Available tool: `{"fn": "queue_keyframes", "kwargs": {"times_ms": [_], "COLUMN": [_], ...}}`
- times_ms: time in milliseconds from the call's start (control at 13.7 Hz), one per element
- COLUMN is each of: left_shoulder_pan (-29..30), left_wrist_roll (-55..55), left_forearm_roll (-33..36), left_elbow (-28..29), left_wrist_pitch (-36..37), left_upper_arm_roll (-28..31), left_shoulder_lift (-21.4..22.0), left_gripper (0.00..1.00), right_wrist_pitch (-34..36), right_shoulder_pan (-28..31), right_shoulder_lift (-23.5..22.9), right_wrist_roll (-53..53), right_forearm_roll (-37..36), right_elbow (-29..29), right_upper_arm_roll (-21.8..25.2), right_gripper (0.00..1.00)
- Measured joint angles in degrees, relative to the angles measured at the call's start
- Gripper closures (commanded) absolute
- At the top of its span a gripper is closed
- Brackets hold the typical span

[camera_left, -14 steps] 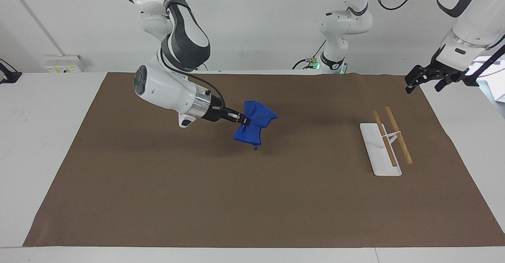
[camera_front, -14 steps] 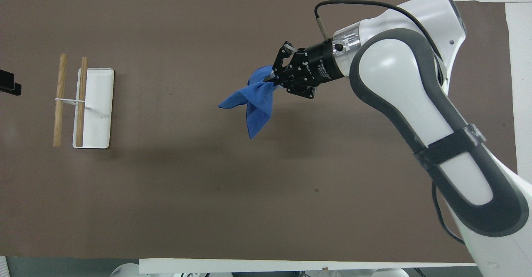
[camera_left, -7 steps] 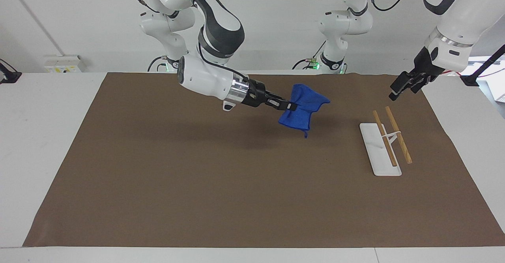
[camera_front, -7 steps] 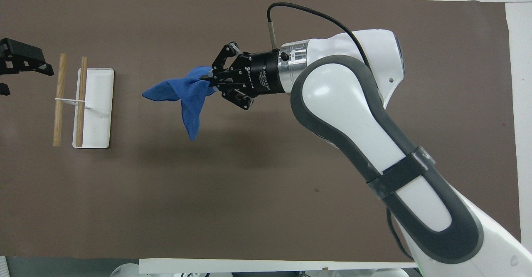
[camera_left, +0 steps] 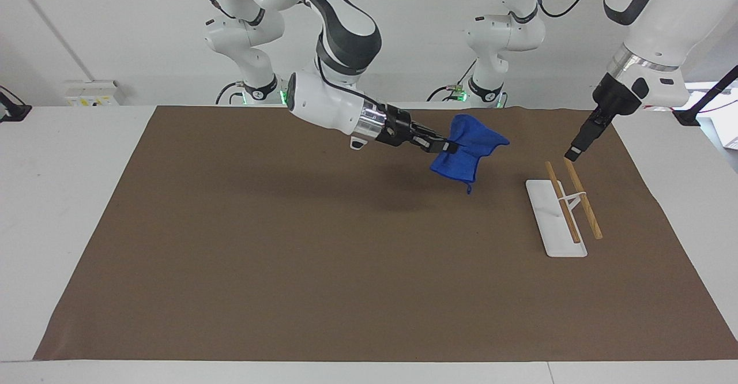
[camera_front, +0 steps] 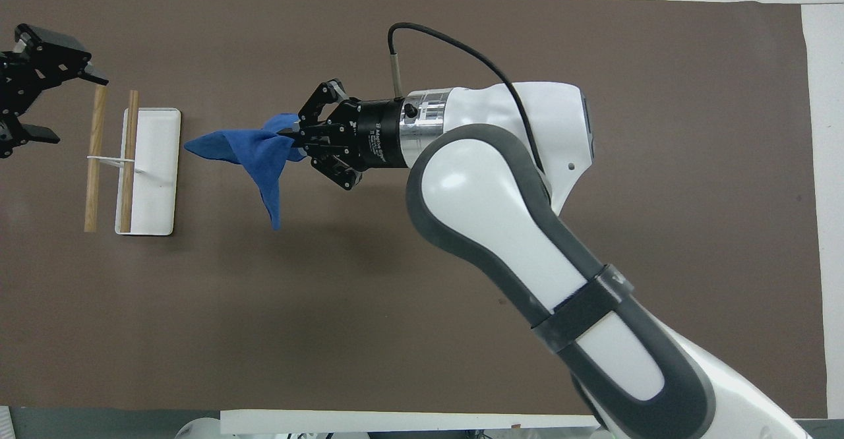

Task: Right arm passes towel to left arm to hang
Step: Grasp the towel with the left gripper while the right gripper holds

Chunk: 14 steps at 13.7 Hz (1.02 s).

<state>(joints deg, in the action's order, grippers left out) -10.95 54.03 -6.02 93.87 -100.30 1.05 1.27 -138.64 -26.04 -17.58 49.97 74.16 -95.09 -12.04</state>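
My right gripper [camera_left: 447,146] is shut on the bright blue towel [camera_left: 471,142] and holds it bunched in the air over the brown mat, a short way from the rack. The towel hangs from the fingers with its corner loop at the bottom. In the overhead view the right gripper [camera_front: 293,139] and towel [camera_front: 254,152] are beside the rack's white base [camera_front: 155,169]. My left gripper [camera_left: 573,152] points down in the air by the rack's wooden bars [camera_left: 582,196]. In the overhead view the left gripper [camera_front: 72,109] is open and empty, apart from the towel.
The rack has a flat white base [camera_left: 545,211] and two wooden bars [camera_front: 129,162] on a thin white stand, toward the left arm's end of the table. A brown mat [camera_left: 288,257] covers the white table. The left arm's base [camera_left: 496,44] stands at the robots' edge.
My right arm has carried the towel across the mat toward the rack. My left gripper has come in from the table's end toward the wooden bars.
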Motion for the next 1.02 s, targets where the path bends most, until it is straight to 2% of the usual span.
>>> {"fn": "queue_keyframes", "kwargs": {"times_ms": [219, 728, 801, 874, 1020], "left_shoulder_pan": [-3.0, -5.7, -6.1, -6.4, -6.9], "left_wrist_roll": [9.4, 19.2, 19.7, 20.1, 21.3], "left_forearm_roll": [0.0, -2.2, -2.9, -3.5, -5.1], "left_elbow": [0.7, 9.6, 10.3, 10.9, 11.8], "left_wrist_pitch": [0.0, -0.1, -0.2, -0.8, -3.0], "left_upper_arm_roll": [-0.1, -0.2, -0.2, -0.2, -0.2], "left_shoulder_lift": [0.1, 4.7, 5.2, 5.5, 5.8], "left_gripper": [0.01, 0.02, 0.06, 0.15, 0.39], "right_wrist_pitch": [-0.9, -0.9, -0.9, -0.9, -0.9], "right_shoulder_pan": [-0.5, -0.5, -0.5, -0.5, -0.5], "right_shoulder_lift": [-0.1, -0.1, -0.1, -0.2, -0.2], "right_wrist_roll": [0.1, 0.1, 0.1, 0.1, 0.1], "right_forearm_roll": [0.0, 0.0, 0.0, 0.0, 0.0], "right_elbow": [-0.1, -0.1, -0.1, -0.1, -0.1], "right_upper_arm_roll": [0.1, 0.3, 0.3, 0.3, 0.3], "right_gripper": [1.0, 1.0, 1.0, 1.0, 1.0]}}
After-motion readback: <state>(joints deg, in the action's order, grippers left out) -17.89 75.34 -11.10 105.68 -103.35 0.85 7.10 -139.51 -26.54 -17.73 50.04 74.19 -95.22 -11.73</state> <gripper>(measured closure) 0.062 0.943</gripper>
